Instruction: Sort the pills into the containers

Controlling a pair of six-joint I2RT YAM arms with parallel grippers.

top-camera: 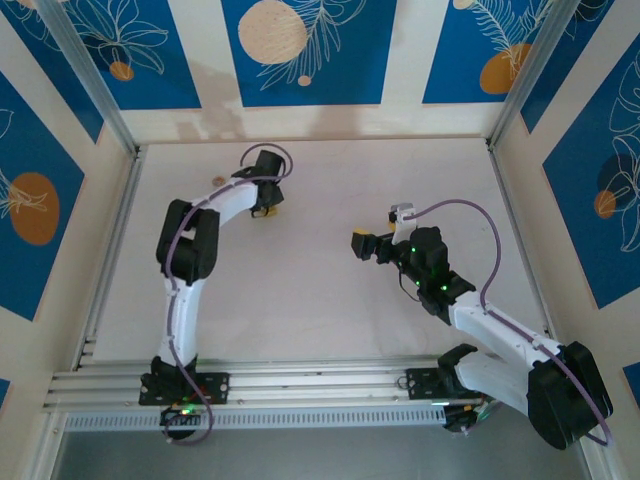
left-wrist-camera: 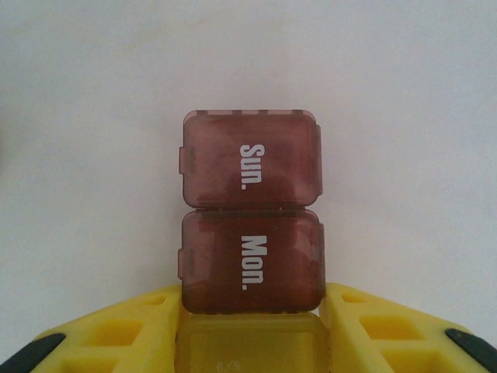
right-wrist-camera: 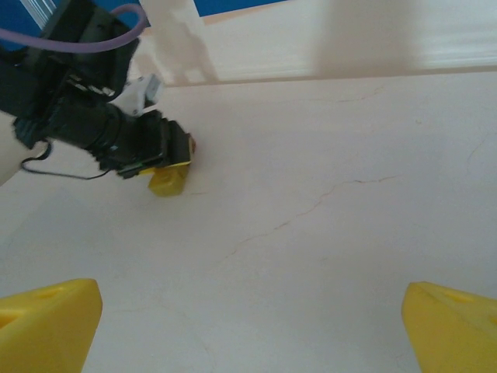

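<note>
The containers are a strip of small joined boxes lying on the table. In the left wrist view I see a dark red box marked "Sun." (left-wrist-camera: 250, 159), a dark red box marked "Mon." (left-wrist-camera: 250, 264) and a yellow box (left-wrist-camera: 248, 346), all with lids down. My left gripper (left-wrist-camera: 250, 315) is shut on the yellow box, one yellow finger pressed against each side. From above, the left gripper (top-camera: 265, 208) sits at the back middle-left of the table. My right gripper (top-camera: 362, 245) hovers open over bare table (right-wrist-camera: 248, 334), well to the right. The pills are out of view.
The white tabletop (top-camera: 330, 300) is ringed by metal rails and blue patterned walls. In the right wrist view the left arm's dark wrist (right-wrist-camera: 116, 136) points down at the table near the back wall. Both arm bases sit on the near rail (top-camera: 300, 385).
</note>
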